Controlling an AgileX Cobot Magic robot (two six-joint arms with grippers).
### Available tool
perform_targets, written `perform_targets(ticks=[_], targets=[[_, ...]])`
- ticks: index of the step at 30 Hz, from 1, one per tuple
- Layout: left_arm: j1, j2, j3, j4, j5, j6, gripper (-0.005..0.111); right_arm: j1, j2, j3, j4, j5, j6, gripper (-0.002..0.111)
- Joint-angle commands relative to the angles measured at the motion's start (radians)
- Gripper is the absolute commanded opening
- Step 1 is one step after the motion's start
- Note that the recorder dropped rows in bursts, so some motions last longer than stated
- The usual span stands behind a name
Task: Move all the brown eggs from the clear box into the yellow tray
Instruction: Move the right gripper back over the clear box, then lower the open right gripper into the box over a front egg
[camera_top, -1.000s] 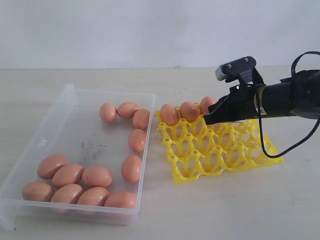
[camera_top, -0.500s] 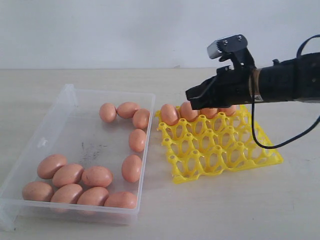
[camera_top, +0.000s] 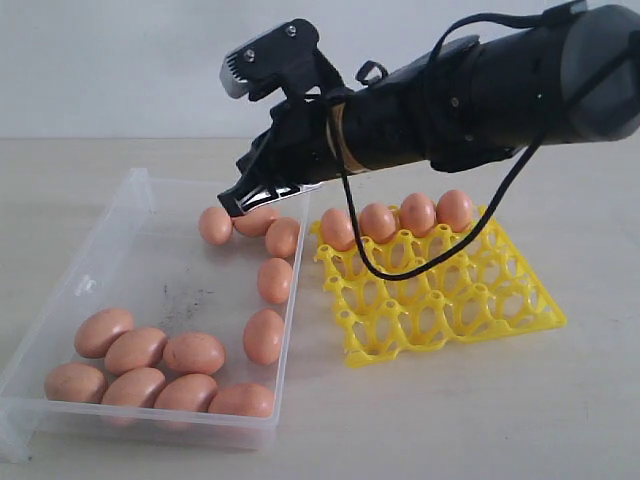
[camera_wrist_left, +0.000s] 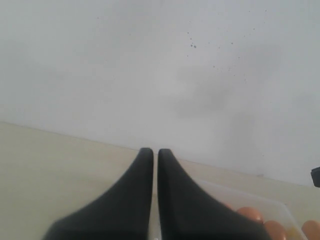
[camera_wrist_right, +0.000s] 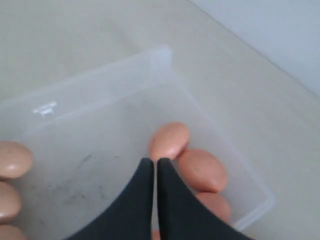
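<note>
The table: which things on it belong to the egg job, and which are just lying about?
Belong to the job:
brown eggs
clear box
yellow tray
right hand, over the box

Just there:
table
wall behind

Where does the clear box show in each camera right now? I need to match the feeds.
Exterior: the box fills the lower left.
Left wrist: only a corner of the box shows, beyond the left gripper.
Right wrist: the box spans most of the picture, under the right gripper.
Shared landmark: the eggs lying against the box's wall.
</note>
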Motion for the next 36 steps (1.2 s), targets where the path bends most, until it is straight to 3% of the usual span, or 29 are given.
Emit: perform_targets(ticks=[1,4,7,11,12,15,17,20,26,29,33,36], targets=[[-0.004,-0.003,-0.003,-0.005,0.0,0.006,0.004,0.033,-0.016,0.005,-0.002,0.475,-0.074,0.0],[-0.004,-0.003,-0.003,-0.005,0.0,0.006,0.004,0.058,-0.036,0.005,0.163,0.774,-0.356,0.0],[-0.004,-0.003,-0.003,-0.005,0.0,0.006,0.004,0.067,-0.058,0.001,0.437,0.891,-0.756,0.0],[-0.004,-0.003,-0.003,-0.005,0.0,0.006,0.004,0.067,-0.075,-0.055,1.143,0.842,-1.378,0.0],[-0.004,-0.003,-0.003,-0.005,0.0,0.006,0.004,0.067,-0.075,-0.081,1.425,0.84,-1.589,0.0],[-0.004,-0.003,-0.003,-0.005,0.0,0.006,0.004,0.067,-0.045,-0.174,2.011,0.896,-2.037,0.0],[-0.004,-0.003,-0.003,-0.005,0.0,0.006,0.004,0.071,-0.001,-0.249,2.184,0.992,-2.171,0.0],[-0.004,-0.003,-0.003,-0.005,0.0,0.006,0.004,0.104,0.09,-0.365,2.113,1.096,-2.117,0.0],[-0.004,-0.003,-0.003,-0.005,0.0,0.006,0.004,0.2,0.238,-0.473,1.952,1.114,-2.088,0.004],[-0.004,-0.003,-0.003,-0.005,0.0,0.006,0.004,0.238,0.286,-0.482,1.943,1.112,-2.141,0.023],[-0.004,-0.003,-0.003,-0.005,0.0,0.006,0.004,0.269,0.33,-0.482,1.817,1.057,-2.091,0.058],[-0.004,-0.003,-0.003,-0.005,0.0,0.006,0.004,0.274,0.355,-0.482,1.753,1.02,-2.023,0.062]])
